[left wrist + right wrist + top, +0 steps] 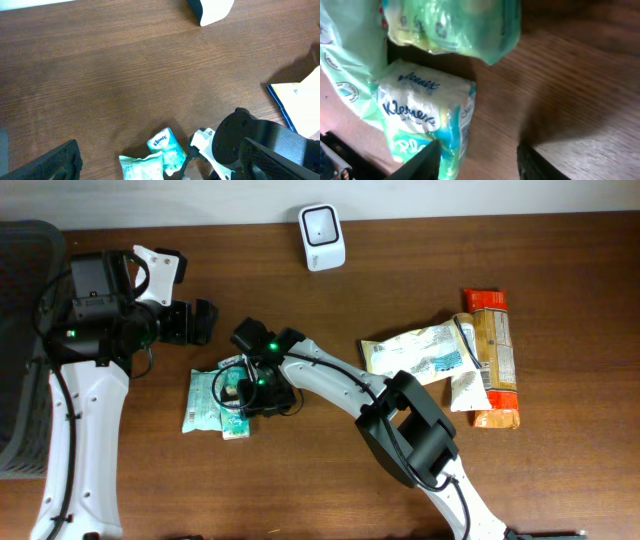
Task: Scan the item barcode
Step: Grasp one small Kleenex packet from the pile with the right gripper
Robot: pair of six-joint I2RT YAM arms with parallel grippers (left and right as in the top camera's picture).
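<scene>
A small Kleenex tissue pack [422, 112] lies on the wooden table beside a pale green pouch [205, 400]. My right gripper [480, 160] hovers low over them and is open. Its left finger [420, 162] rests against the Kleenex pack, and bare table shows across the rest of the gap. The pack's printed side edge faces that gap. The white scanner [322, 225] stands at the far edge. My left gripper [185, 295] is wide open and empty, up and to the left of the packs. In the left wrist view, the Kleenex pack [162, 142] lies between its fingers, farther off.
Several snack packets lie at the right: a white and yellow one [415, 352] and an orange one [495, 360]. A second green pouch [450, 25] lies just beyond the Kleenex pack. A dark bin [25, 340] stands at the left edge.
</scene>
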